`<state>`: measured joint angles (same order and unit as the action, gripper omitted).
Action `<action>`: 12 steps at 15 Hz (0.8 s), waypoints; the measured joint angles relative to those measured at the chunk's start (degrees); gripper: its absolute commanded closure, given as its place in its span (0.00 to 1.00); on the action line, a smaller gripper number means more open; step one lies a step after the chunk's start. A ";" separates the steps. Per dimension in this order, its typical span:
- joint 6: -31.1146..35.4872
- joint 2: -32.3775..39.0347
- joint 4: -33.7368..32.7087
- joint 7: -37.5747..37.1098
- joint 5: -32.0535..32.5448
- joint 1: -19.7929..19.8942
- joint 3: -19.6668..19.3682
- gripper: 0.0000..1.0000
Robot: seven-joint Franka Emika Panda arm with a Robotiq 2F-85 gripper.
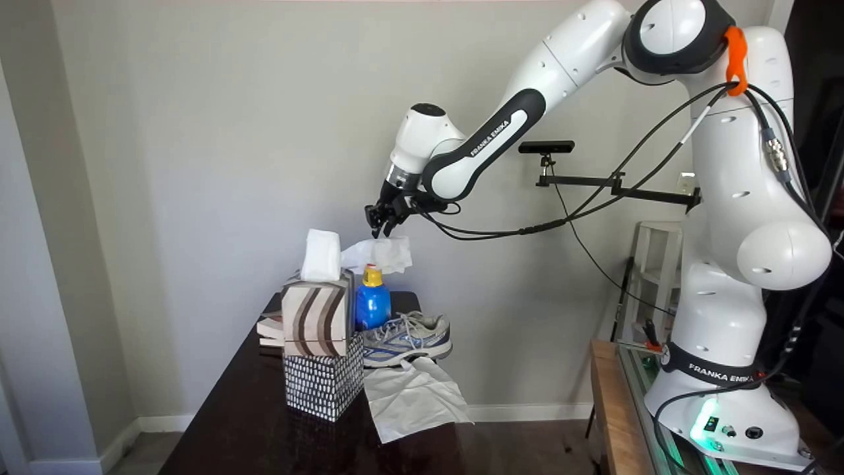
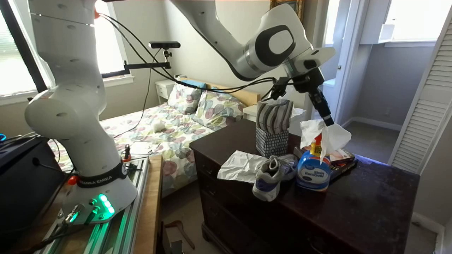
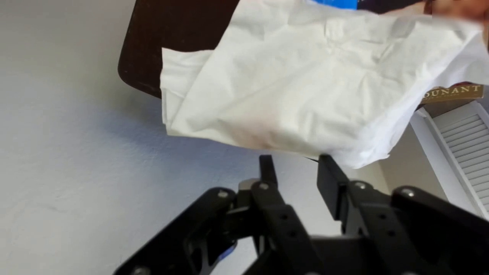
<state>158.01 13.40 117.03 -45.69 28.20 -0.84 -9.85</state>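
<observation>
While the hand stands partly spread, crinkled white tissue droops by a rounded blue bottle.

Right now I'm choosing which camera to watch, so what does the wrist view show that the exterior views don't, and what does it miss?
Only the wrist view: readable lettering ending in UNANT on a book.

Only the exterior views: the shoe, the loose sheet by it, the striped tissue box and the patterned box beneath. The blue bottle has a legible Stain Remover label in an exterior view.

Shared: the gripper, fingers apart; the raised white sheet; the dark dresser; and the bottle, just a sliver in the wrist view.
</observation>
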 measured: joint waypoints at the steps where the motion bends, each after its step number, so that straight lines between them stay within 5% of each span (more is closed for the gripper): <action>1: 0.00 0.01 -0.01 0.00 0.00 0.00 0.00 0.66; 3: 0.00 0.04 -0.05 0.00 0.00 -0.05 -0.07 0.70; 4: 0.00 0.06 -0.07 0.01 0.00 -0.10 -0.13 0.64; 5: 0.00 0.10 -0.11 0.01 0.00 -0.11 -0.16 0.45; 7: 0.00 0.15 -0.18 0.01 -0.06 -0.16 -0.16 0.38; 12: 0.06 -0.03 -0.38 0.01 -0.05 -0.74 0.12 0.04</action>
<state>158.07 13.37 116.65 -45.68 28.14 -1.58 -9.73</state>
